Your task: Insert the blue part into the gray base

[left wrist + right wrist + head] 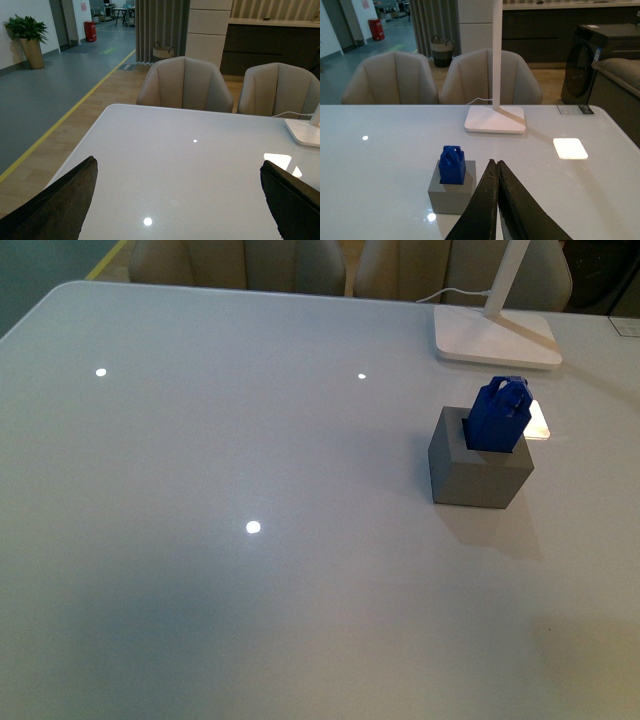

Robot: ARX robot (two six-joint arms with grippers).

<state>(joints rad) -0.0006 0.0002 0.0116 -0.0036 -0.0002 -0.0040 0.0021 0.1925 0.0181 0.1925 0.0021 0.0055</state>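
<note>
The blue part [499,415] stands upright in the square hole in the top of the gray base [478,472], on the right side of the white table; its looped top sticks out above the cube. Both show in the right wrist view too, the blue part [452,165] in the gray base [451,192]. My right gripper [496,164] is shut and empty, its tips high above the table, apart from the base. My left gripper [177,167] is open and empty over bare table; the part and base are out of its view. Neither arm shows in the front view.
A white lamp base [495,338] with its stem and cable stands behind the gray base, also in the right wrist view [495,119]. A bright light patch [570,148] lies on the table. Beige chairs [185,85] line the far edge.
</note>
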